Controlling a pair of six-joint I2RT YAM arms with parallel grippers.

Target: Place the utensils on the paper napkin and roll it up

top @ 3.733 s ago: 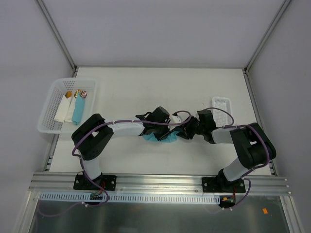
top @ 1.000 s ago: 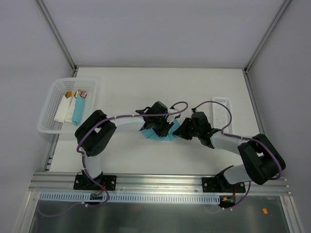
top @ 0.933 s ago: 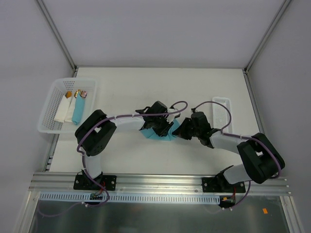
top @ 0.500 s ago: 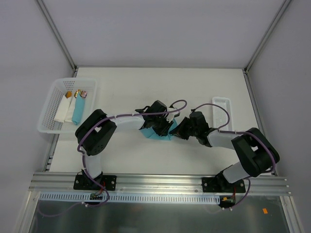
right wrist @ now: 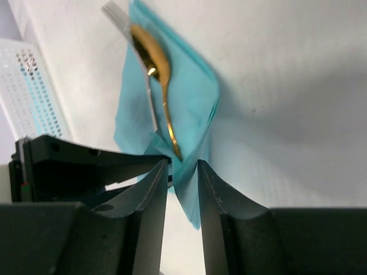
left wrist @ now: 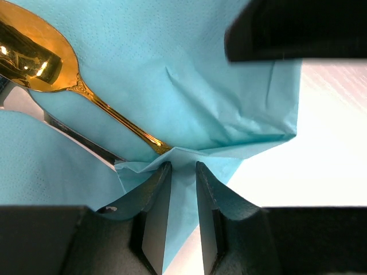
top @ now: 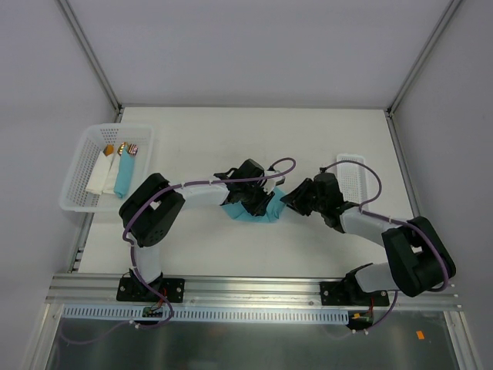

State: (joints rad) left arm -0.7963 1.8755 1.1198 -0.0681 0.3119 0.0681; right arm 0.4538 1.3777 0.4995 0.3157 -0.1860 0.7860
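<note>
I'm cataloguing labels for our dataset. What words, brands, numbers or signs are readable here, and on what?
No text is readable anywhere.
The napkin, gold spoon and white basket: plain, no print.
The wrapped items in the basket: coloured patches, too small to read.
The orange sticker, bottom right: too small to read.

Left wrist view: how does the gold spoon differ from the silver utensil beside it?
The gold spoon is shiny gold; the silver utensil is grey steel. The spoon's handle is thin, the silver utensil's broader and flat. Both lie side by side on the paper napkin, handles running under its fold.
</note>
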